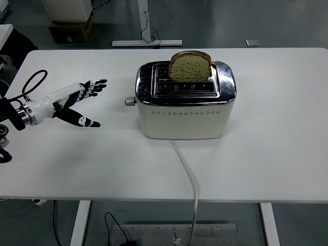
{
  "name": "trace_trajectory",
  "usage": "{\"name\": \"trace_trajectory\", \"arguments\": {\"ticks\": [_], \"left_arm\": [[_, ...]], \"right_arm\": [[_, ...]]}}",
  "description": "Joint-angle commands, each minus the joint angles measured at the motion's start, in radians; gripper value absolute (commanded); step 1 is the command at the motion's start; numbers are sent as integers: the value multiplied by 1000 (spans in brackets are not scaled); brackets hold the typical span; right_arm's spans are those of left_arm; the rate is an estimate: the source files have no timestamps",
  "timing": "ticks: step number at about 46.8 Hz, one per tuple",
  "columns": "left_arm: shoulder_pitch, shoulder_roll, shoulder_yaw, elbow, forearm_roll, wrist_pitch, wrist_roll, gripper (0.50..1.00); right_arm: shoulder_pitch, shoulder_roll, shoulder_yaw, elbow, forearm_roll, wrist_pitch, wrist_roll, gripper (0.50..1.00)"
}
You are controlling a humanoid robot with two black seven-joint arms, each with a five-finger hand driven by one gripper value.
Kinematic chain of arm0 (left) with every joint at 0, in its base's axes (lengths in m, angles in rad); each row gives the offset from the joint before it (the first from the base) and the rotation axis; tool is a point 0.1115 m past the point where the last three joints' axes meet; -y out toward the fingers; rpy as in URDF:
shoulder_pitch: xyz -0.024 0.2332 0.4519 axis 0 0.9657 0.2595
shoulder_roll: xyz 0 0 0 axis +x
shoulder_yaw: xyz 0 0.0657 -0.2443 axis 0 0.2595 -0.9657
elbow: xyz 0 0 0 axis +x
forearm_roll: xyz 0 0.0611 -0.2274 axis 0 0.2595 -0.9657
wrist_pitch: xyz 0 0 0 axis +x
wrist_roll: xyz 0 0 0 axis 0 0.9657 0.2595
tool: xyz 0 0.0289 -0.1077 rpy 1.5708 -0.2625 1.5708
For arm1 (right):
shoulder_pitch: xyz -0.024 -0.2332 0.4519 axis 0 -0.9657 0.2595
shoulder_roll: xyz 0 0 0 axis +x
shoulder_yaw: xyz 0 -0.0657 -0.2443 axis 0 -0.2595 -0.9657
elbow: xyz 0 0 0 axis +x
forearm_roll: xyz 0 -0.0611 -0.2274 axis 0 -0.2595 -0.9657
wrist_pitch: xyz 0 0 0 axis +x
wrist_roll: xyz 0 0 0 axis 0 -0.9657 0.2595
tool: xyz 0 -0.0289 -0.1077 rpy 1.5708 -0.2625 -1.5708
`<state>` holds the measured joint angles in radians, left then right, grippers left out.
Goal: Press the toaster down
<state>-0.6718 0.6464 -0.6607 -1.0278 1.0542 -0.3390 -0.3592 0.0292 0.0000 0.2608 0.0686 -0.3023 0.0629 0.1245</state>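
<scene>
A cream and chrome toaster (184, 110) stands at the middle of the white table (277, 154). A slice of brown bread (190, 65) sticks up out of its far slot. The toaster's lever knob (129, 101) juts from its left end, in the raised position. My left hand (77, 100) is over the table to the left of the toaster, fingers spread and empty, fingertips (101, 82) pointing toward the toaster, a short gap from the lever. The right arm is out of view.
The toaster's white cord (187, 171) runs from its front over the table's near edge. A black cable (31, 84) loops by my left wrist. Beyond the table stand a cardboard box (69, 28) and a stand's base (147, 43).
</scene>
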Motion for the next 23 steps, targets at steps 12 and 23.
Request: {"name": "trace_trajectory", "arguments": {"ticks": [12, 23], "left_arm": [[-8, -1, 3, -3, 64, 6, -1, 1000], [-9, 1, 3, -41, 119, 11, -1, 1000]], "right_arm": [[0, 0, 0, -1, 0, 0, 0, 998], [0, 0, 0, 0, 0, 0, 0, 998]]}}
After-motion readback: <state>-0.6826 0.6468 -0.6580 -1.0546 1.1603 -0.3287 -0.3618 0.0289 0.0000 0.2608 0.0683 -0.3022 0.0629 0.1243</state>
